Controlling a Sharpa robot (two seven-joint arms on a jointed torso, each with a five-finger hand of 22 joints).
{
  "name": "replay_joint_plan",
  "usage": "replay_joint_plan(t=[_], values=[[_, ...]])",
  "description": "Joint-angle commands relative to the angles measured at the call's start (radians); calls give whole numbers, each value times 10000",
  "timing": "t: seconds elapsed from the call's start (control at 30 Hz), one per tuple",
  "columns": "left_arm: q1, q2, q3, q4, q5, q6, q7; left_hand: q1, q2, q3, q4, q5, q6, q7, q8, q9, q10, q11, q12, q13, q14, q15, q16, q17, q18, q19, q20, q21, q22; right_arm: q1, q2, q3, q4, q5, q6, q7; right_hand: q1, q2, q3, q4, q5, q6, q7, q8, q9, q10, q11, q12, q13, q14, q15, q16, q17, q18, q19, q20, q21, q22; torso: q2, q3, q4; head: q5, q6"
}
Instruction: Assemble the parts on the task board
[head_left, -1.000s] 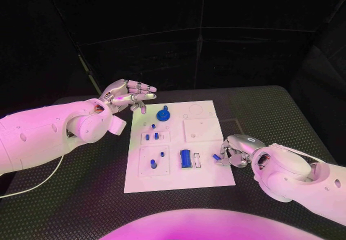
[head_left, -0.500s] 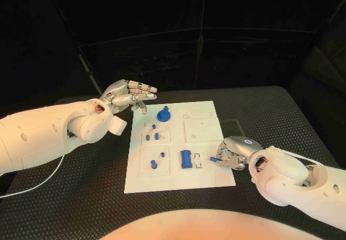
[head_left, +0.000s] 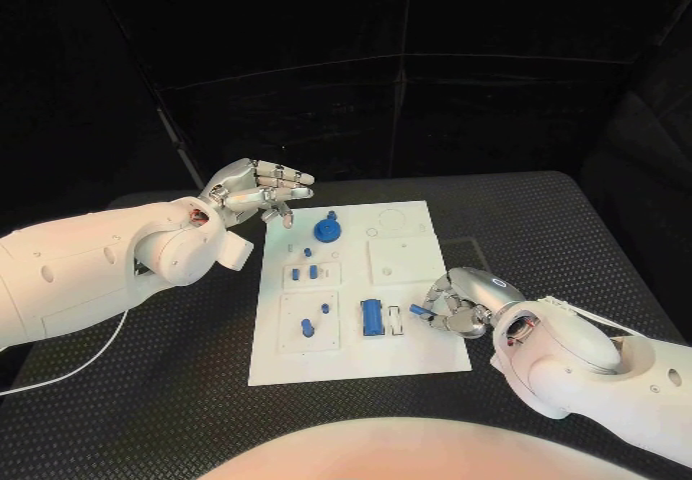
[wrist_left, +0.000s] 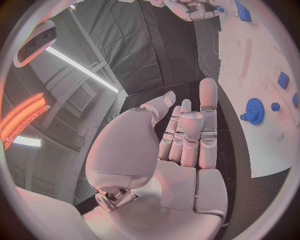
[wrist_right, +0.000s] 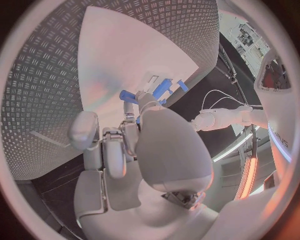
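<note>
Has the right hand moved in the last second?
Yes. The right hand, holding a small blue part, has crept leftward over the task board, toward the blue block.

**Inventory of items in view**

One white task board (head_left: 411, 360) lies on one black bench (head_left: 548, 230). Blue parts: one gear (head_left: 327, 231) with an upright stem, one rectangular block (head_left: 371, 317), five small pegs (head_left: 303, 273) or similar pieces on the board, and one small piece (head_left: 423, 311) at the right hand (head_left: 462, 303). Two hands appear, the left hand (head_left: 260, 192) included.

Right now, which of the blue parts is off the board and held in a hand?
The small blue part pinched by the right hand above the task board's right edge; the others, including the blue gear, sit on the board.
</note>
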Motion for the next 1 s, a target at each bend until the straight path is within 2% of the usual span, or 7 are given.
replay_joint_plan(t=[0.03, 0.2, 0.37, 0.5, 0.67, 0.87, 1.0], values=[[11, -1, 8, 27, 9, 110, 45, 8, 79, -17, -5, 61, -81, -5, 67, 12, -92, -5, 58, 15, -52, 2, 53, -9, 204, -35, 39, -55, -5, 13, 66, 2, 51, 548, -680, -76, -100, -44, 76, 41, 54, 260, -192, -61, 100, 243, -215, -4, 586, 1004, -53, 24, 2633, -59, 48, -9, 30, 1, 2, 1, -24, 22, -7], [12, 2, 8, 35, 9, 122, 43, 8, 79, -17, -5, 61, -81, -5, 67, 12, -92, -5, 58, 15, -52, 2, 53, -9, 204, -35, 39, -55, -5, 13, 224, 3, -8, 775, -599, -85, -224, -121, 160, 122, 29, 277, -190, -95, 105, 248, -212, -10, 588, 1004, -51, 24, 2633, -61, 51, -9, 33, 10, 8, 2, -17, 19, -11], [13, 0, 8, 48, 9, 129, 35, 8, 79, -17, -5, 61, -81, -5, 67, 12, -92, -5, 58, 15, -52, 2, 53, -9, 204, -35, 39, -55, -5, 14, 476, 2, -203, 1023, -52, -125, -614, -263, 139, 345, 304, 318, -172, -152, 123, 252, -192, -30, 581, 1004, -33, 24, 2633, -62, 46, 4, 27, 7, 2, -12, 12, 21, -19], [14, -7, 8, 63, 9, 140, 31, 22, 85, -10, -19, 61, -88, -6, 82, 13, -100, -8, 75, 15, -52, 1, 60, -6, 206, -36, 38, -54, -3, 14, 693, 1, -332, 1085, 165, -165, -1053, -342, -62, 589, -43, 377, -164, -177, 144, 273, -176, -27, 587, 1004, -15, 24, 2633, -62, 48, 19, 26, 11, 6, -1, -3, 59, -17], [15, -14, 8, 82, 9, 211, 45, 22, 85, -10, -19, 61, -88, -6, 82, 13, -100, -8, 75, 15, -52, 1, 60, -6, 206, -36, 38, -54, -3, 14, 878, 1, -489, 1110, 293, -218, -1416, -291, -266, 676, -293, 456, -180, -190, 176, 303, -186, 2, 618, 1004, -22, 24, 2633, -63, 62, 22, 36, 36, -6, -3, -12, 73, -42], [17, -25, 8, 108, 9, 280, 47, 28, 74, -12, -32, 59, -97, -5, 90, 12, -109, -7, 84, 14, -57, 0, 60, -17, 206, -37, 38, -53, -2, 15, 1034, 1, -620, 1056, 474, -264, -1557, -226, -348, 677, -344, 506, -200, -191, 199, 343, -200, 72, 682, 1004, -32, 24, 2633, -74, 99, 15, 74, 108, 2, 1, -24, 94, -49], [18, -20, 8, 113, 9, 306, 33, 28, 74, -12, -32, 59, -97, -5, 90, 12, -109, -7, 84, 14, -57, 0, 60, -17, 206, -37, 38, -53, -2, 15, 1154, 1, -711, 1040, 664, -281, -1602, -208, -378, 677, -362, 527, -207, -188, 209, 348, -205, 79, 689, 1004, -37, 24, 2633, -74, 101, 12, 75, 109, 1, 6, -6, 122, -81]])
